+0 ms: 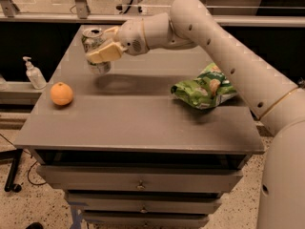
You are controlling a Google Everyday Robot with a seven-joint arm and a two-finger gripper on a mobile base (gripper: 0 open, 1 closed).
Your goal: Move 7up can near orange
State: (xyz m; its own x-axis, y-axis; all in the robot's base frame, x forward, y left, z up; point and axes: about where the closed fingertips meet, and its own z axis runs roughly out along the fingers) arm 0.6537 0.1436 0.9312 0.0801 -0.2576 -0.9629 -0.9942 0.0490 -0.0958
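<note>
Grey table w/ orange left, green snack bag right; end effector grips 7up can above it.

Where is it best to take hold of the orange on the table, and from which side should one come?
Probably grip the orange across its widest middle, coming straight down from above. It is round and low, resting near the left edge of the table, so no side is better. The hand, above the table's back left, holds the 7up can.
</note>
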